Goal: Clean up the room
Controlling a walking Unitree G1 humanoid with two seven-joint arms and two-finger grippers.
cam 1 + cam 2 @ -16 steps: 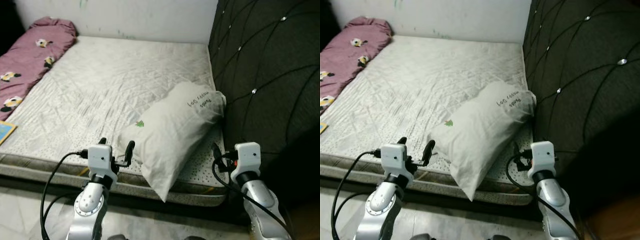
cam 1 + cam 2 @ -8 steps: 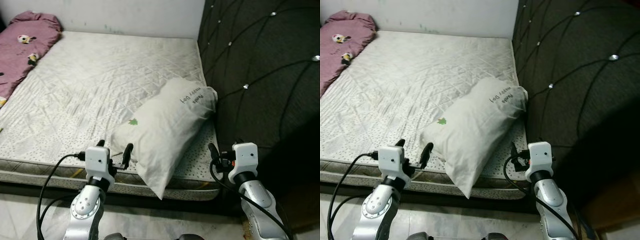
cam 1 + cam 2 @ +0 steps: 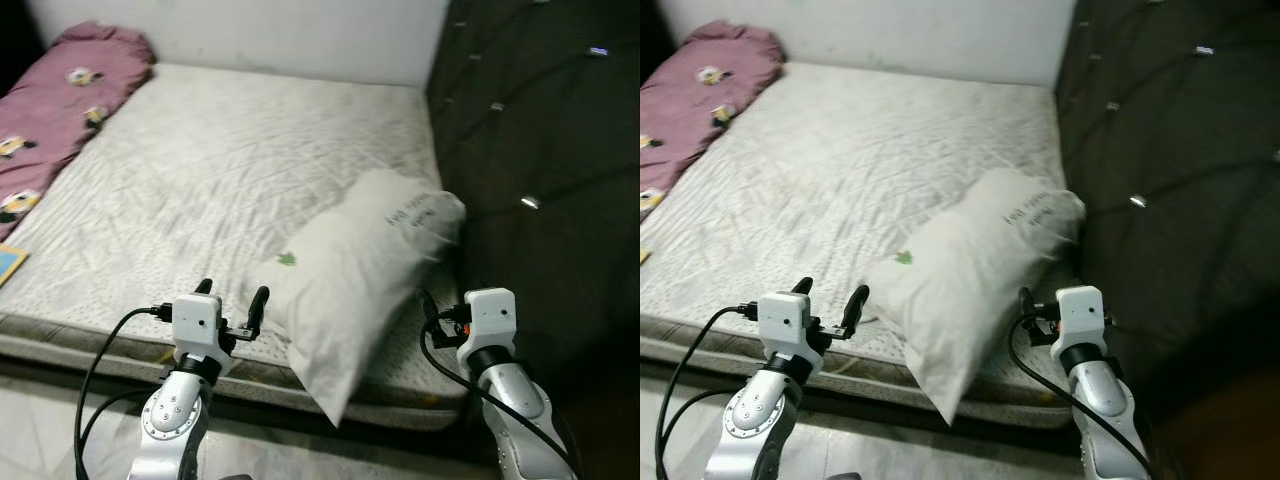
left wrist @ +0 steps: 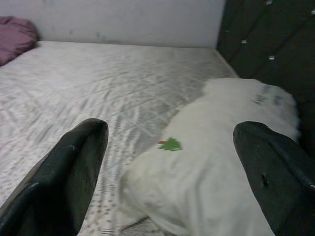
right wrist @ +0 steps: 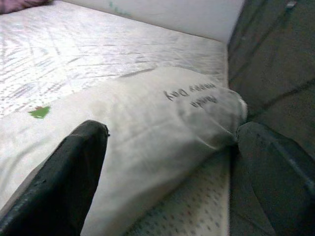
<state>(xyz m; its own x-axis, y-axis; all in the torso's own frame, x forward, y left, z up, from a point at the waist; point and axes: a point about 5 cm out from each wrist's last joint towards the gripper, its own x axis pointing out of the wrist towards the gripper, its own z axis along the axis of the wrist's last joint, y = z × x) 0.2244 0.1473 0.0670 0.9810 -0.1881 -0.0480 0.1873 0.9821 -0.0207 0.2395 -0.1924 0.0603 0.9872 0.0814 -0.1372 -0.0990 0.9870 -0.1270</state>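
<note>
Your left gripper (image 3: pixel 232 306) is raised at the near edge of the bed with its two fingers spread apart and nothing between them, and your right gripper (image 5: pixel 170 169) is likewise spread wide and empty, held up just off the bed's near right corner. Both point at the white pillow (image 3: pixel 355 270), which lies slantwise across that corner: one end rests near the dark padded headboard (image 3: pixel 545 150) and the other hangs over the mattress (image 3: pixel 220 170) edge toward you, with a small green mark and some dark lettering on its cover. Compared with half a second ago, the whole picture has slid sideways, so the pillow now sits further right in the head views and more of the pink blanket (image 3: pixel 60 110) at the far left is back in sight. That is your camera swinging, not the pillow or blanket moving; the arms keep the same pose in front of you. For the task, nothing has been tidied yet. The pillow looks like the next thing to straighten, and you seem to be lining up on it; the left gripper is just beside its hanging end, the right one near its long side, neither touching.
</note>
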